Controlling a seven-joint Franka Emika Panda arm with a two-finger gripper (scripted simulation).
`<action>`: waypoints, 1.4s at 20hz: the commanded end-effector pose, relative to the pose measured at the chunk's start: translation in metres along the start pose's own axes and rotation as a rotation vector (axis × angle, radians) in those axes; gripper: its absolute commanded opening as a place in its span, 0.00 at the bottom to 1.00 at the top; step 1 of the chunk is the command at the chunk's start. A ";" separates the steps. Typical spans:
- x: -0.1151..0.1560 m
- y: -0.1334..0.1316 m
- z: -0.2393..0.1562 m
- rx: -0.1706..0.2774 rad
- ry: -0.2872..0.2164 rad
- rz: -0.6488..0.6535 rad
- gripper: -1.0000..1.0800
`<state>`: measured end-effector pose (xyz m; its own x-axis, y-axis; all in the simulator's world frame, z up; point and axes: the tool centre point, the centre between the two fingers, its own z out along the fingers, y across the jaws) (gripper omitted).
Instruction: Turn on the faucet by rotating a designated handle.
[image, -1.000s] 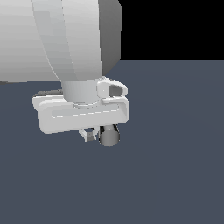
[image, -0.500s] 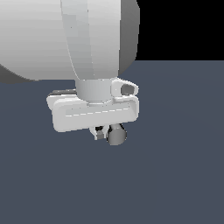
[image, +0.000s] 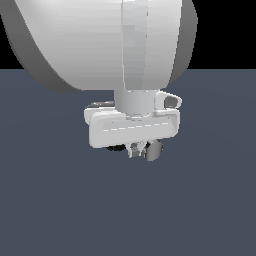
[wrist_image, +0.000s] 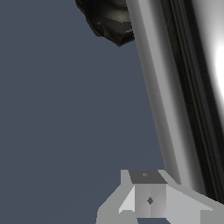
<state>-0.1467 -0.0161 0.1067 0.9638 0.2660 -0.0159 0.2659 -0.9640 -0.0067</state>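
Note:
In the exterior view my white gripper (image: 136, 149) hangs low over the floor and covers most of the faucet. Only a dark sliver of the faucet's black base (image: 116, 148) shows under the hand. The handle's grey rounded end (image: 152, 150) sticks out just to the exterior view's right of my fingertips, touching or nearly touching them. In the wrist view the handle (wrist_image: 168, 109) is a long silver-grey bar lying close alongside one fingertip (wrist_image: 149, 197), with a black part of the faucet (wrist_image: 109, 19) at its far end. The fingers look closed together, with nothing between them.
The plain dark blue-grey floor (image: 55, 210) spreads all around the faucet. My large white arm link (image: 105, 40) fills the upper part of the exterior view and hides what is behind it.
My arm and gripper have shifted steadily toward the exterior view's right. The handle's visible end has moved the same way beside the fingertips.

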 end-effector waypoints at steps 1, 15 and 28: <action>0.008 0.019 -0.002 -0.006 0.016 0.009 0.00; 0.013 0.083 -0.002 -0.007 0.016 0.008 0.00; 0.039 0.101 -0.001 -0.002 0.010 -0.009 0.00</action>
<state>-0.0939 -0.1077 0.1065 0.9665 0.2565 -0.0125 0.2564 -0.9665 -0.0073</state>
